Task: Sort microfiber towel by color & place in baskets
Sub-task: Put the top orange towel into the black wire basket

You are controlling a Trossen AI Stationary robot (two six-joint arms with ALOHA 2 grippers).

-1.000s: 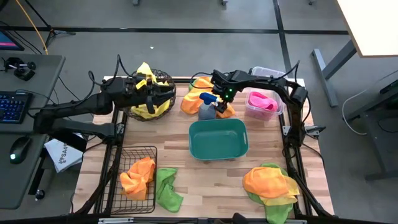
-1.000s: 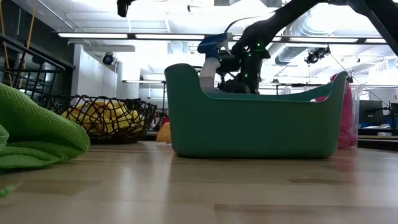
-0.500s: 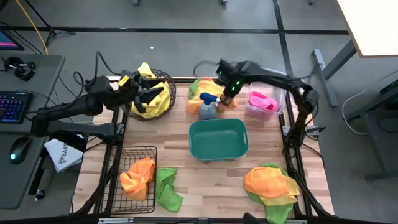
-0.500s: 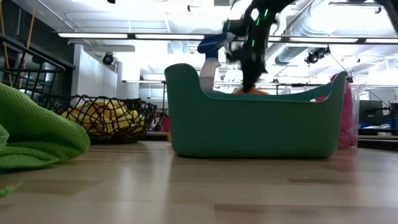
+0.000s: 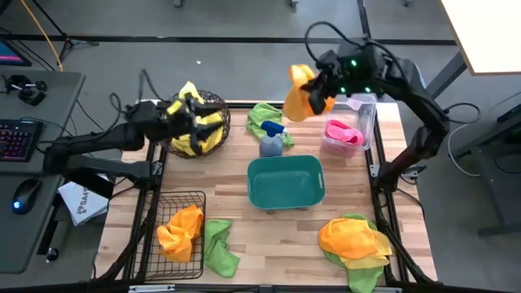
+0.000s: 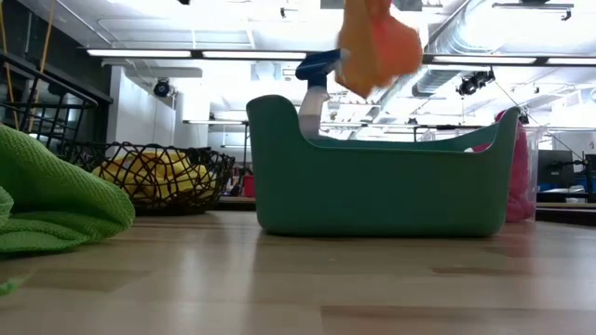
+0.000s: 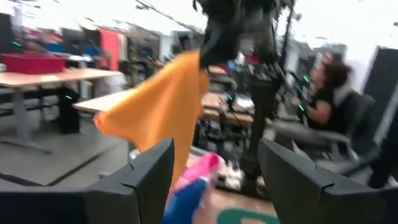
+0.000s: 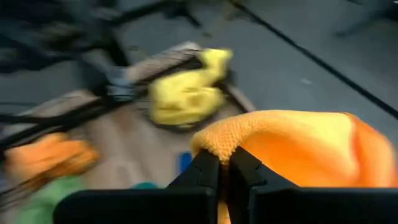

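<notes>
Your right gripper (image 5: 319, 85) is clamped on an orange towel (image 5: 298, 92), lifted high above the table's far edge; the cloth hangs down from the fingers, long axis vertical. Your left gripper (image 5: 194, 122) stands open over the round wire basket (image 5: 218, 102), which holds yellow towels (image 5: 189, 140). The clear bin (image 5: 364, 122) holds a pink towel (image 5: 343, 134). The teal tub (image 5: 285, 181) looks empty. The rectangular wire basket (image 5: 177, 198) holds an orange cloth (image 5: 180, 229). A green towel (image 5: 262, 116) and spray bottle (image 5: 270, 140) sit behind the tub; the table (image 5: 277, 240) is bare in front of it.
</notes>
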